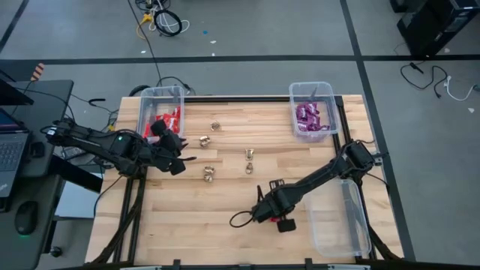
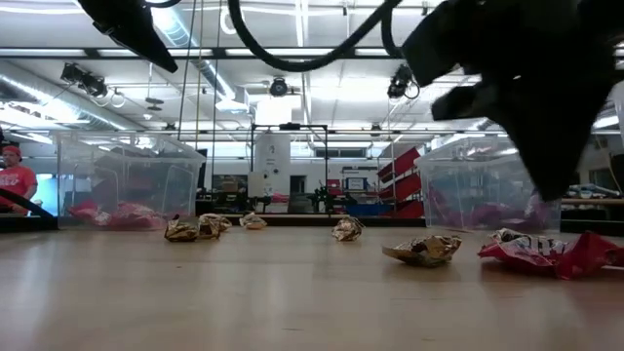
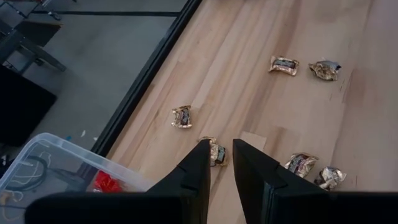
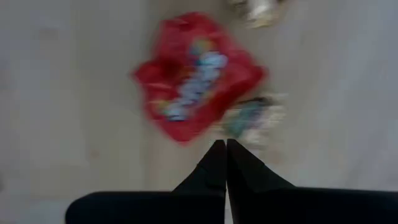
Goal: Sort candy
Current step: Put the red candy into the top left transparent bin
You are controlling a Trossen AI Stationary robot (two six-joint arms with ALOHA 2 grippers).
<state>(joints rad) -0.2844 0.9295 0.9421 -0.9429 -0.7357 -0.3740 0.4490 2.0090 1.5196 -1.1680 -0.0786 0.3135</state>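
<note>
High view shows gold candy [image 1: 209,174] scattered mid-table, red packets binned at the far left corner, purple at the far right; left gripper [image 1: 185,159] is held slightly parted, right gripper [image 4: 225,147] closed above a red packet [image 4: 194,74], seemingly for pickup.

Wood table [image 1: 225,217] w/ three clear bins [image 1: 160,96] [image 1: 313,91] [image 1: 341,225]; laptop [image 1: 11,146] nearby.

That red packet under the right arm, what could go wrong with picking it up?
The right gripper hovers with fingers shut above the red packet; it must open first, or it may just push the packet. A gold piece lies against the packet and could get grabbed too. The red-candy bin sits across the table, beside the left gripper, so the arms might crowd.
</note>
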